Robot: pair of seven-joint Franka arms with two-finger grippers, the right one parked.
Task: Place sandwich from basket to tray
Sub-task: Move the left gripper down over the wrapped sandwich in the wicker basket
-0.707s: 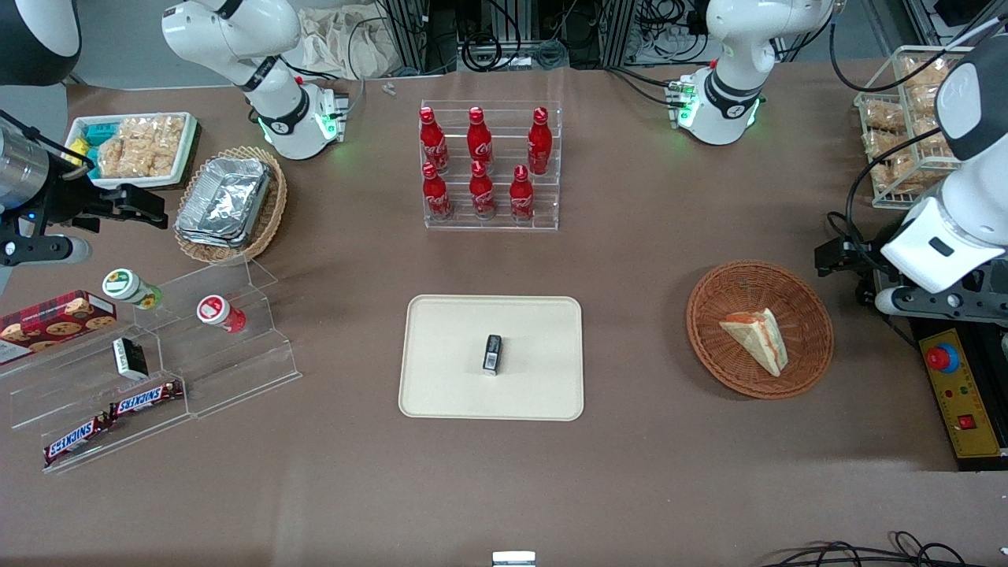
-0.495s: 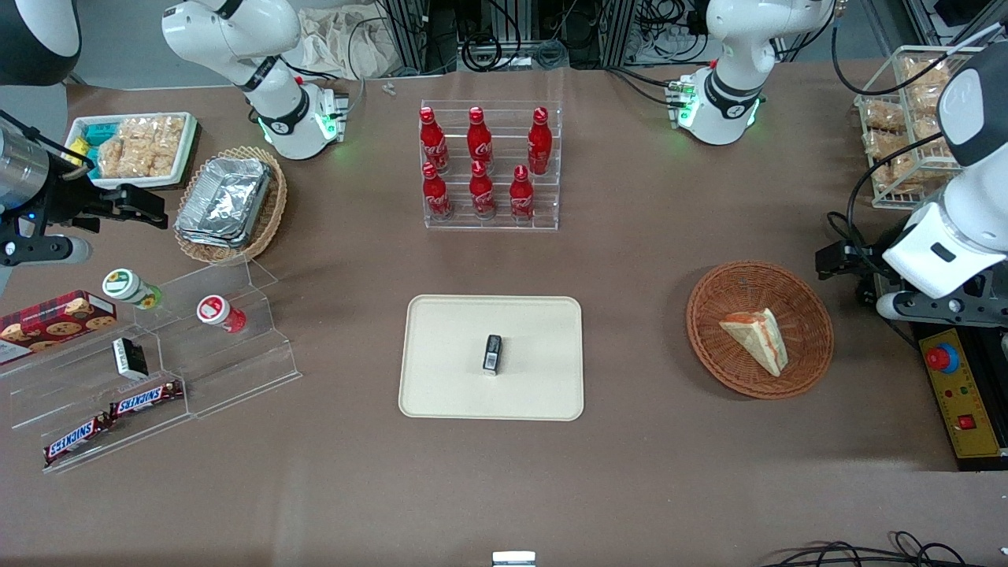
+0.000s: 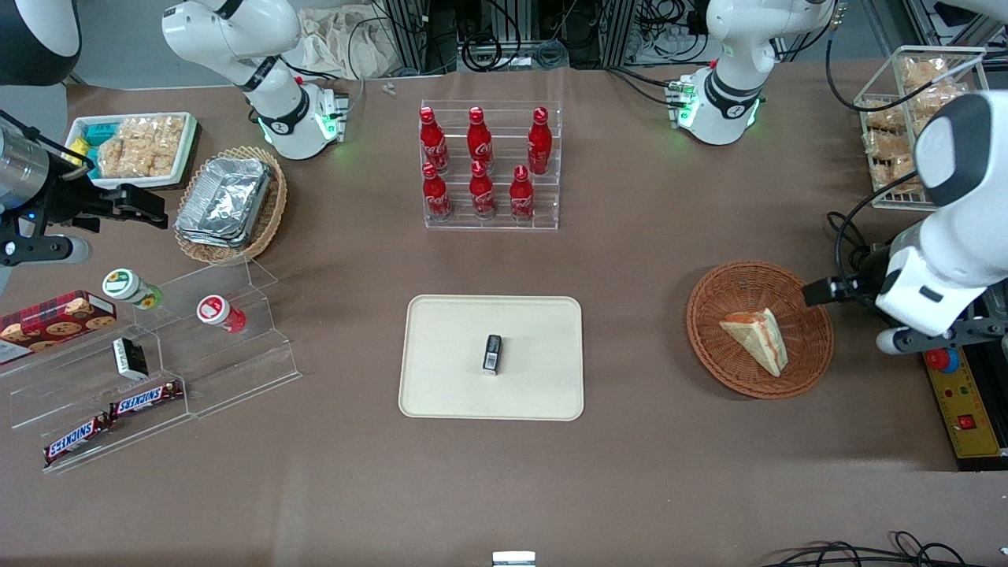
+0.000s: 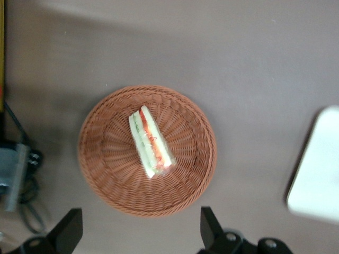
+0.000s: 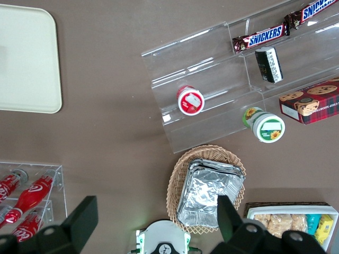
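The sandwich [image 3: 756, 339], a pale wrapped wedge with orange-red and green filling at its edge, lies in the reddish-brown woven basket [image 3: 709, 346] toward the working arm's end of the table. My left gripper [image 3: 820, 291] hangs above the basket's rim, on the side toward the working arm's end. The left wrist view looks down on the sandwich [image 4: 150, 142] in the middle of the basket [image 4: 106, 174]. There the gripper [image 4: 139, 233] is open, its dark fingers [image 4: 69, 233] spread wide and holding nothing. The cream tray [image 3: 441, 331] lies mid-table, and its corner [image 4: 318, 174] shows in the wrist view.
A small black packet [image 3: 492, 353] lies on the tray. A clear rack of red bottles [image 3: 490, 169] stands farther from the front camera than the tray. A yellow control box [image 3: 962, 402] sits at the table edge beside the basket, and a wire basket of snacks [image 3: 906, 126] stands farther back.
My left gripper has swung in from beside the basket toward it and now hangs over its rim. The sandwich, basket and tray have not moved.
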